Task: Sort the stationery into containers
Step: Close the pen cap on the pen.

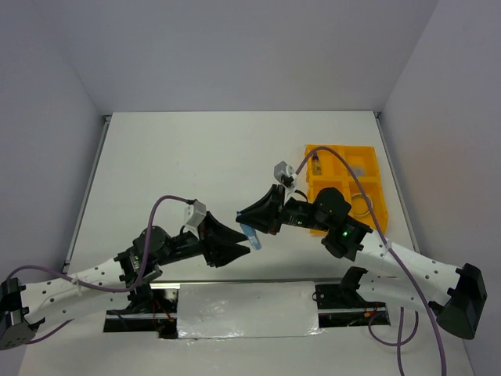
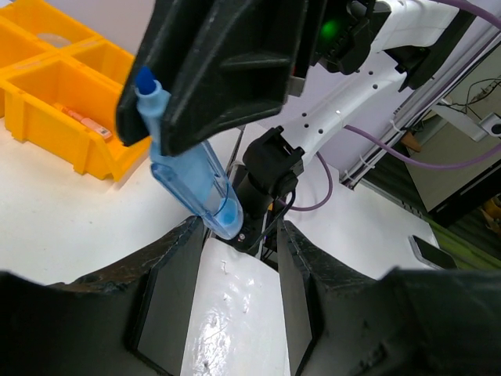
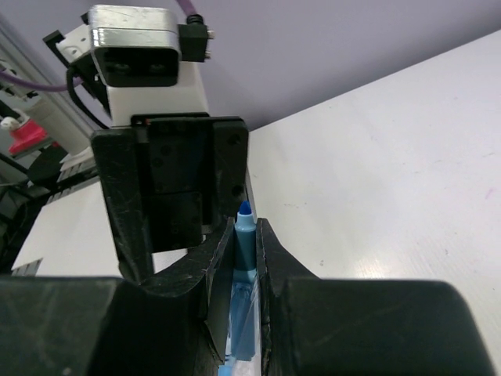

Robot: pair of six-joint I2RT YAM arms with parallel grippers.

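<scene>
Nearest the arm bases, a silvery sheet (image 1: 246, 309) covers part of the near edge of the table (image 1: 196, 157), and what lies under it cannot be seen. The small blue-capped bottle (image 2: 192, 176) is only partly visible. Its middle is buried between the black fingers of the right gripper (image 3: 246, 227), with the blue tip poking out above and the clear body below. That gripper is clamped on the bottle and holds it tilted, cap end uppermost in the left wrist view. The left gripper (image 2: 241, 231) faces it with its fingers spread. The bottle's lower end sits just at the gap between their tips, and whether they touch it cannot be told. Both arms reach high from the near corners, bent toward the middle, their grippers meeting tip to tip just beyond the sheet. Farther right, the right arm's dark elbow joint covers the near left compartment of the yellow-orange tray (image 1: 374, 180), so its contents are hidden. A tan ring (image 1: 360, 205) lies in the near right compartment, and the pale bits in the two far compartments are too small to name. The tray sits close to the table's right edge. The left half and the far stretch of the table are open white surface, closed in by grey walls on three sides.
</scene>
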